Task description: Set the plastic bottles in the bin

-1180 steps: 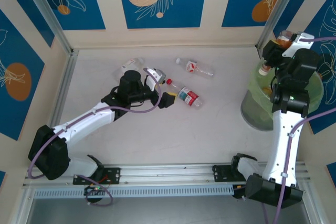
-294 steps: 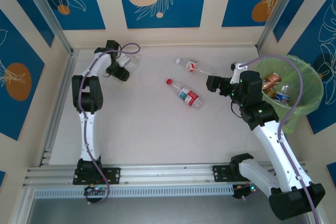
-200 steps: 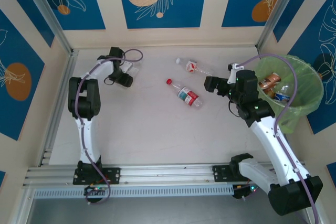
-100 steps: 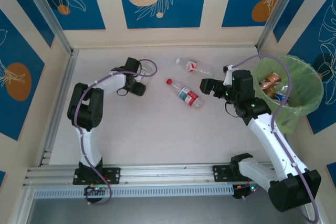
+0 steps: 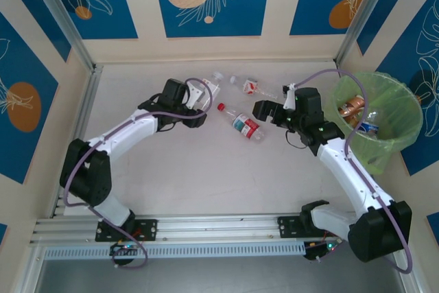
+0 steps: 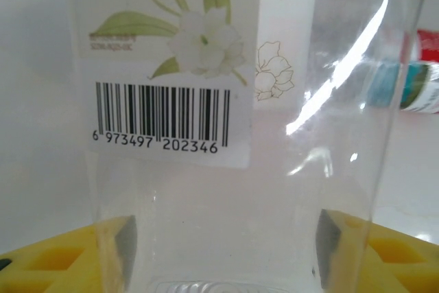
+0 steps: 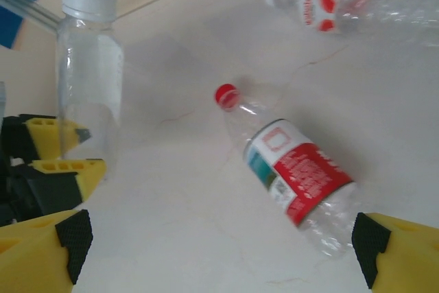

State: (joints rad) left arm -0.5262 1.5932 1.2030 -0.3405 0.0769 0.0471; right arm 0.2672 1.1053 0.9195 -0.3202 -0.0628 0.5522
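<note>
My left gripper [image 5: 202,103] is shut on a clear white-capped bottle [image 5: 212,86] with a white flower label and barcode [image 6: 226,101], pinched low between the yellow fingers [image 6: 113,245]. The right wrist view shows that bottle [image 7: 89,66] upright at the left, above the left gripper [image 7: 58,149]. A red-capped, red-labelled bottle [image 5: 241,123] lies mid-table and sits ahead of my open right gripper [image 5: 264,110], near its right finger [image 7: 398,252]. Another bottle with a red label [image 5: 254,87] lies further back. The green-lined bin [image 5: 410,128] stands at the right with bottles [image 5: 353,106] inside.
Blue-and-cream patterned walls close off the back and sides, with metal posts [image 5: 58,15] at the corners. A metal rail [image 5: 219,224] runs along the near edge, where both arm bases are bolted.
My left arm has swung from the back-left corner toward the middle, carrying the white-capped bottle. My right gripper has slid left, closer to the red-capped bottle, still open.
</note>
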